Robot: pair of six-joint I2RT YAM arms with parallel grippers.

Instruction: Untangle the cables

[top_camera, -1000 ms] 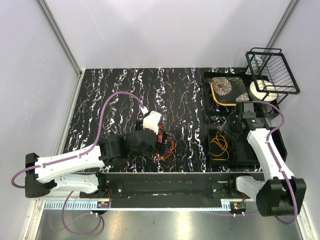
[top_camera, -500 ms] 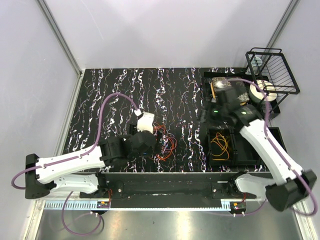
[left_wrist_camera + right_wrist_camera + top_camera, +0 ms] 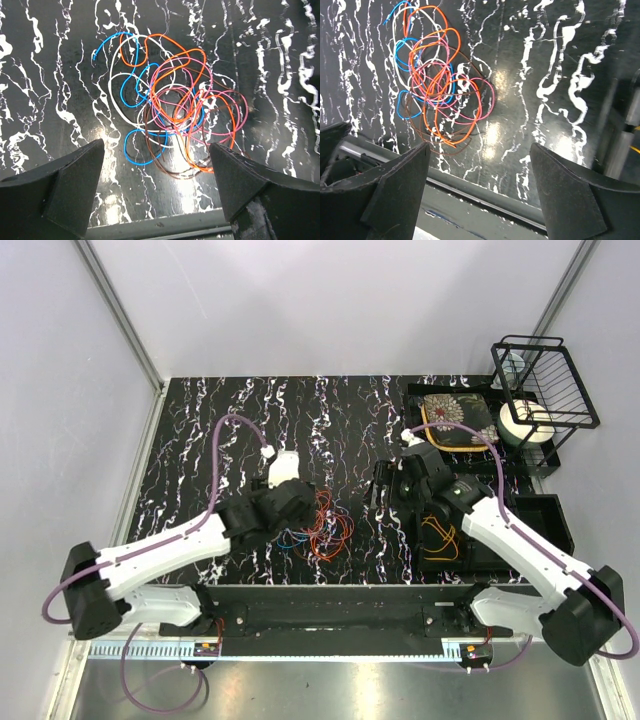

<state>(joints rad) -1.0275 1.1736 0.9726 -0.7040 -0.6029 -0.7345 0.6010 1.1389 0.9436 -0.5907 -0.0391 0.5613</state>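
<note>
The cables (image 3: 170, 115) lie in one knot on the bench (image 3: 45, 65), near its front edge. My left jaws hang spread over the knot. My right jaws, also spread, point just beside it. My worry is that a wide pinch takes several strands at once and a pull then tightens the loops or drags the whole bundle. I can read no writing.
</note>
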